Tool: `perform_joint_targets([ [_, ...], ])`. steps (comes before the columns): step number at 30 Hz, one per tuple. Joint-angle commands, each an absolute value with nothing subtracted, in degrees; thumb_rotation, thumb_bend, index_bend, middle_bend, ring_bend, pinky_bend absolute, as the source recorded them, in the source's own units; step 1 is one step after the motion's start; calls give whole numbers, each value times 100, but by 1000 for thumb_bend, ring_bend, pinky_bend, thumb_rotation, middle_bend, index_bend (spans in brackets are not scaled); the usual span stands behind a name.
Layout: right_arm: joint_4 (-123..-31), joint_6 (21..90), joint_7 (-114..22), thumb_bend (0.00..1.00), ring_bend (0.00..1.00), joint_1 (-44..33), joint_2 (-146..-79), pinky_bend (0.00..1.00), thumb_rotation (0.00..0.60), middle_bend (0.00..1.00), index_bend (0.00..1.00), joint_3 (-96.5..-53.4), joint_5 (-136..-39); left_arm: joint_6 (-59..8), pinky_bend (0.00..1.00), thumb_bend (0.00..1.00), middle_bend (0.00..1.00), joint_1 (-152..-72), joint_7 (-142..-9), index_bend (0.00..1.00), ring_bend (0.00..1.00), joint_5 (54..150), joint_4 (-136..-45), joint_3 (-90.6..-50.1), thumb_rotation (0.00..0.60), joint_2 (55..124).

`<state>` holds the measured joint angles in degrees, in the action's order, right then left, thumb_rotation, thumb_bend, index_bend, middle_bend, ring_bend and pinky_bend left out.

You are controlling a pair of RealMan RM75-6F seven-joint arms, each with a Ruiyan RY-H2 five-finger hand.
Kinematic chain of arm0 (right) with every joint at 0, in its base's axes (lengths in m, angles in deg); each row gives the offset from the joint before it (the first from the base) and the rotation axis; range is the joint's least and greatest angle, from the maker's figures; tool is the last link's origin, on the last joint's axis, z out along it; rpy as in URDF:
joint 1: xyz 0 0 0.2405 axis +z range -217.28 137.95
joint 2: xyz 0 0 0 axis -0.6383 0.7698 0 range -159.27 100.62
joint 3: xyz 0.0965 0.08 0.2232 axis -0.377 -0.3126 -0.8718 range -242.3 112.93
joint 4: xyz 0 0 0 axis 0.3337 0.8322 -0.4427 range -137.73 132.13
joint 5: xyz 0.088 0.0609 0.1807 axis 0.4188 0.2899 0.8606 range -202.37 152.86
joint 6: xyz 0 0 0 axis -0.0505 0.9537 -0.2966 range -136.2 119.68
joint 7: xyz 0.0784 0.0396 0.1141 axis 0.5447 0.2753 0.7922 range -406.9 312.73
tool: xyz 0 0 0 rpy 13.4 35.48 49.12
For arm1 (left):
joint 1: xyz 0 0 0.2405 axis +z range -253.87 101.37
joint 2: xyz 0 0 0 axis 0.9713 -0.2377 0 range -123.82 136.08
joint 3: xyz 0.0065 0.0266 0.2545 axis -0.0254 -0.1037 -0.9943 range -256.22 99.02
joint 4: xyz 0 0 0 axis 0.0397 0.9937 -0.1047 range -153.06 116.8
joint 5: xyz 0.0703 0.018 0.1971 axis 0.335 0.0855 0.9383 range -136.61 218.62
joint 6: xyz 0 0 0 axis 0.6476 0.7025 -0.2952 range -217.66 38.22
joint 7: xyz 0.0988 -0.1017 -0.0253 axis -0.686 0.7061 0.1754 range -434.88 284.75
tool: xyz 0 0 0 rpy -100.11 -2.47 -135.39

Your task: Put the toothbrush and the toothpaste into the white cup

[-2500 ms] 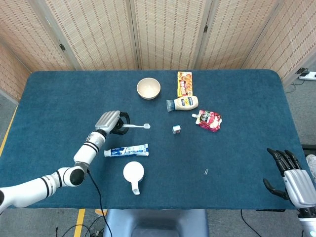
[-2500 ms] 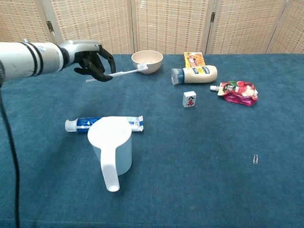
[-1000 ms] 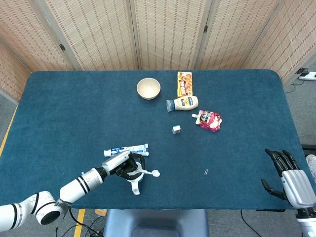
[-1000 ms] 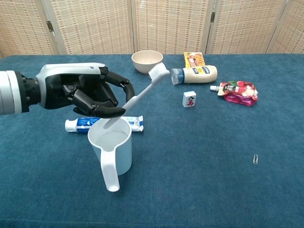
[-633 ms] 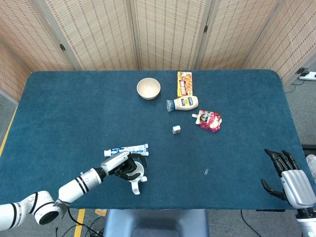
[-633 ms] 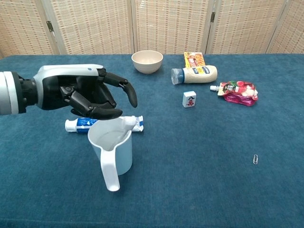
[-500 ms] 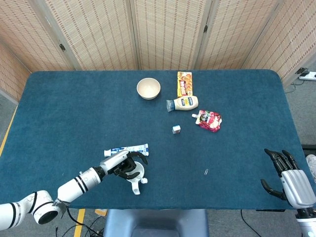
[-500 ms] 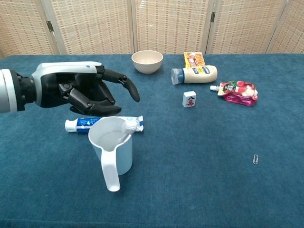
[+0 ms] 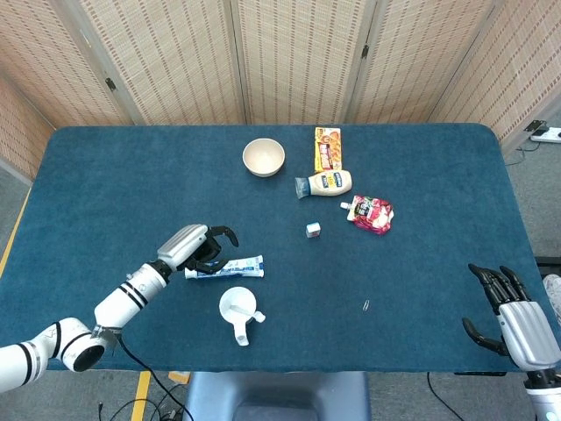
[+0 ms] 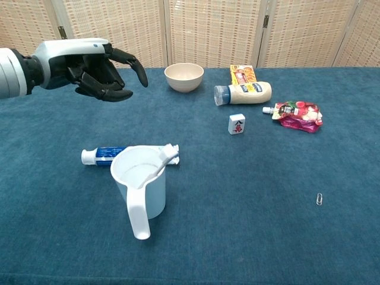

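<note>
Evenly and brightly lit from overhead in both views, with only faint, soft shadows on the blue tablecloth (image 9: 412, 175), no glare, sharp focus throughout, and slight bending of straight lines toward the edges of the head view.

The table (image 10: 249, 225) has a dark blue cloth, and behind it stands a beige woven screen (image 10: 214, 29) with grey frames. The cup (image 10: 142, 189) and the toothbrush (image 10: 161, 159) inside it are white, the toothpaste (image 10: 104, 155) is white with blue print, and the left hand (image 10: 98, 70) has a silver-grey back and black fingers, like the right hand (image 9: 517, 323). The bowl (image 10: 184, 76) is cream, the bottle (image 10: 244, 93) is pale cream with a dark blue label, the box (image 10: 242, 75) is yellow and orange, the pouch (image 10: 297, 113) is red and pink, and the small tile (image 10: 236, 123) is white with red marks.
</note>
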<state>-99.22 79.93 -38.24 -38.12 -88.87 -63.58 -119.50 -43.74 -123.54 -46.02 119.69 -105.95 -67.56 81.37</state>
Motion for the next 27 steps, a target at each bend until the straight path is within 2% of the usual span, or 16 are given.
perform_joint_targets([
  [1, -9929, 7989, -3833, 247, 145, -3806, -8883, 77, 600, 147, 56, -6359, -11952, -4666, 978, 459, 944, -12569, -5444, 435, 881, 11430, -10140, -6724, 600, 8431],
  [8, -9924, 7965, -3827, 246, 146, -3809, -8874, 77, 600, 147, 56, -6363, -11899, -4790, 976, 451, 944, -12715, -6539, 429, 879, 11267, -9911, -6986, 600, 8813],
  [14, -9906, 7920, -3826, 246, 146, -3791, -8892, 77, 600, 147, 56, -6366, -11873, -4928, 975, 399, 944, -12846, -7256, 400, 878, 11059, -9677, -7116, 600, 9162],
  [22, -9897, 7918, -3814, 246, 147, -3803, -8885, 77, 600, 147, 56, -6364, -11840, -5200, 975, 388, 943, -13065, -8074, 352, 877, 10461, -9357, -7152, 600, 9490],
  [27, -9879, 7931, -3794, 246, 151, -3825, -8883, 77, 600, 147, 56, -6360, -11813, -5269, 975, 379, 943, -13139, -8390, 316, 877, 10032, -9426, -7120, 600, 9467],
])
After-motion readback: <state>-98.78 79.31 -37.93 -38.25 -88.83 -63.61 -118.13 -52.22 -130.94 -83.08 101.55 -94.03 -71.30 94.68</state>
